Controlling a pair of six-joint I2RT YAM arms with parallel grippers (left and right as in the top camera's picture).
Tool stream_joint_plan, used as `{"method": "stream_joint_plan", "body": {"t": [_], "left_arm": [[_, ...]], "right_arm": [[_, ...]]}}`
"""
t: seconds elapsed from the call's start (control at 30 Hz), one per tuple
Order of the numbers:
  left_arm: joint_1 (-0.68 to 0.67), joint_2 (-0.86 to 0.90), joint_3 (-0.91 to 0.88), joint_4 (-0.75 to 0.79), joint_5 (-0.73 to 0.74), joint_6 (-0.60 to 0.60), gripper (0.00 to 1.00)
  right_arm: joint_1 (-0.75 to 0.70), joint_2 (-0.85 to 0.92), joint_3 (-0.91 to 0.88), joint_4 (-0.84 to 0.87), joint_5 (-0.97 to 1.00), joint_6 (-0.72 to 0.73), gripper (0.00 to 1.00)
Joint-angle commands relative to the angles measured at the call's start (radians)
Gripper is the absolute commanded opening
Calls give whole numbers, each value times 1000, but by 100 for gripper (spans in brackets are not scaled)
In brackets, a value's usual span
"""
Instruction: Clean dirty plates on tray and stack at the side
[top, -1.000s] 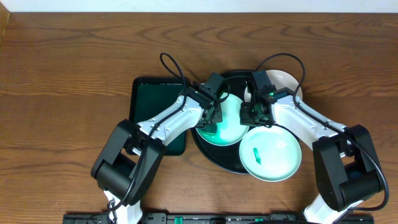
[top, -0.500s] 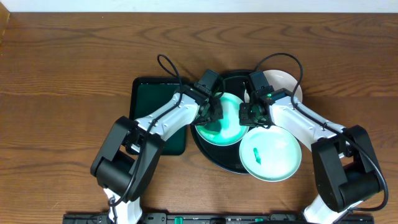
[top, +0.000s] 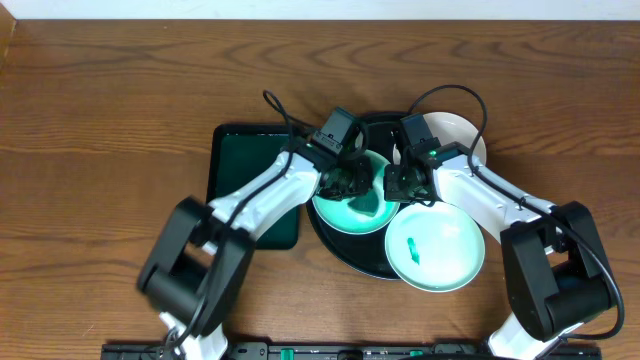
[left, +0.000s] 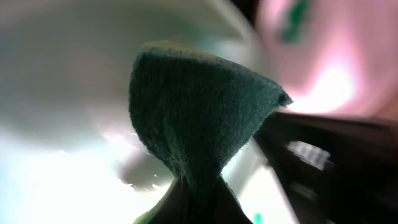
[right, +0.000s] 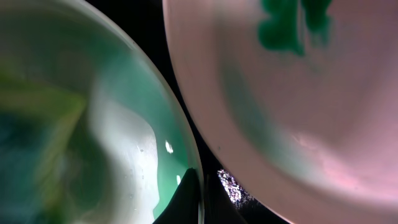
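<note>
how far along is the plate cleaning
Done: nothing stacked aside yet. In hand: the left gripper holds the sponge just above the centre plate while the right gripper pinches its rim. Left: the smeared plate, perhaps the back plate, then stacking.

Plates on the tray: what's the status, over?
Left fingers shut on green sponge, just above mint plate. Right fingers pinch its rim. Smeared plate waits; nothing blocking.
</note>
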Motion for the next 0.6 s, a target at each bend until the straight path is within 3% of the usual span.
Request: {"method": "stream_joint_plan", "body": {"t": [0.0, 0.2, 0.57], "left_arm": [[-1, -143, 9, -8, -71, 39, 7], [-1, -177, 6, -76, -238, 43, 7], [-1, -82, -32, -102, -368, 49, 7]], "right_arm": [[21, -17, -7, 5, -10, -16, 1], [21, -17, -7, 5, -10, -16, 1], [21, -17, -7, 5, -10, -16, 1]]}}
